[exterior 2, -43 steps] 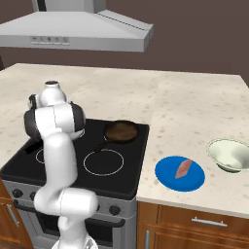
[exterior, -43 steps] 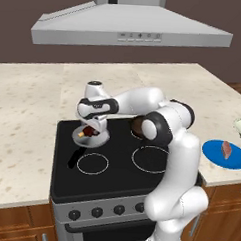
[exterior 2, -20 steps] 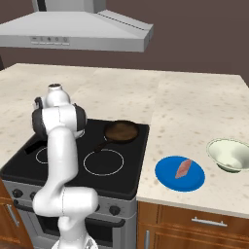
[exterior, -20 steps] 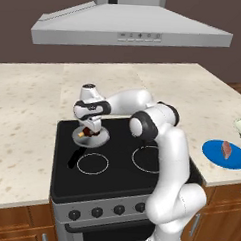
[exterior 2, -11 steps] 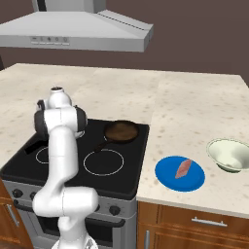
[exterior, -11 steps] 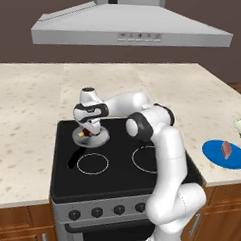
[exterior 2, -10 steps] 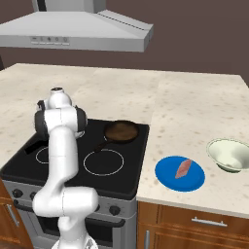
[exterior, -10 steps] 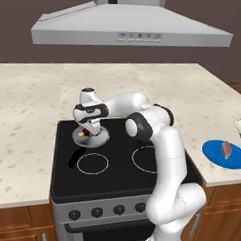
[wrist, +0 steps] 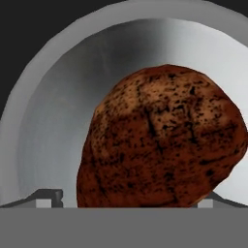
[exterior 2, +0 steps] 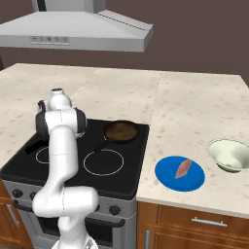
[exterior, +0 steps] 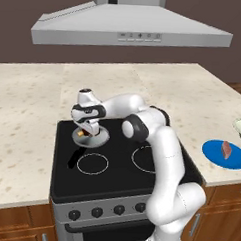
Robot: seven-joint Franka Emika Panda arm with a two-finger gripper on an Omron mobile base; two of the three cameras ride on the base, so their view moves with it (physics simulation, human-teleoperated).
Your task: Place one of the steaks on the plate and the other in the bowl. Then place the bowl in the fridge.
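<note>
my gripper [exterior: 85,132], jaws apart, straddles the brown steak [wrist: 160,140] mid-frame in the silver pan [wrist: 58,97]; i'd close squarely across it.

Stove [exterior: 139,176] holds two pans — silver [exterior: 99,137], brown [exterior 2: 121,131].

brown steak [wrist: 160,140] in silver pan [wrist: 58,111]

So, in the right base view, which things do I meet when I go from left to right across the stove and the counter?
Robot arm → dark brown frying pan → blue plate with the pinkish-red steak on it → cream-white bowl.
</note>
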